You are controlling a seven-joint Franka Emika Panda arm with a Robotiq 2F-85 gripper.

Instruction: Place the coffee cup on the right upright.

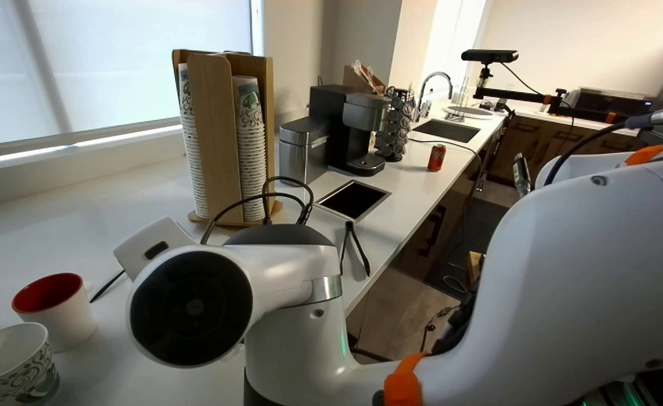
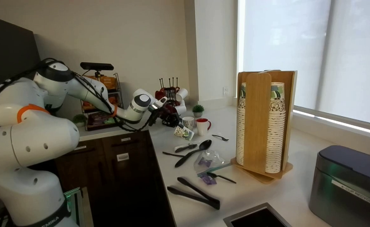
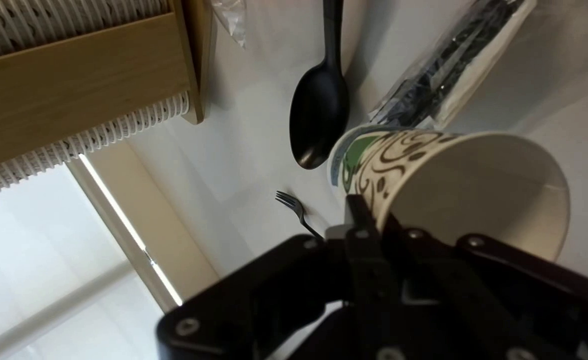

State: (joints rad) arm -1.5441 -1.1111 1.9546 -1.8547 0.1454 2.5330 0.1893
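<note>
The coffee cup (image 3: 374, 170) is a paper cup with green and brown print. It is tilted over, its mouth facing away from the spoon in the wrist view. My gripper (image 3: 374, 212) is shut on its rim, one finger outside the wall and one inside. In an exterior view the cup (image 2: 184, 133) hangs tilted below the gripper (image 2: 180, 125), low by the counter; I cannot tell whether it touches. Another patterned paper cup (image 2: 188, 122) stands upright beside it, and shows in an exterior view (image 1: 18, 366). There, the arm hides my gripper and the held cup.
A white mug with red inside (image 2: 202, 126) stands next to the upright cup. A black spoon (image 3: 320, 115), wrapped cutlery (image 3: 439, 75) and a fork (image 3: 294, 207) lie near the held cup. Tongs (image 2: 197, 194), a plastic bag (image 2: 210, 161) and a wooden cup rack (image 2: 258, 123) are farther along.
</note>
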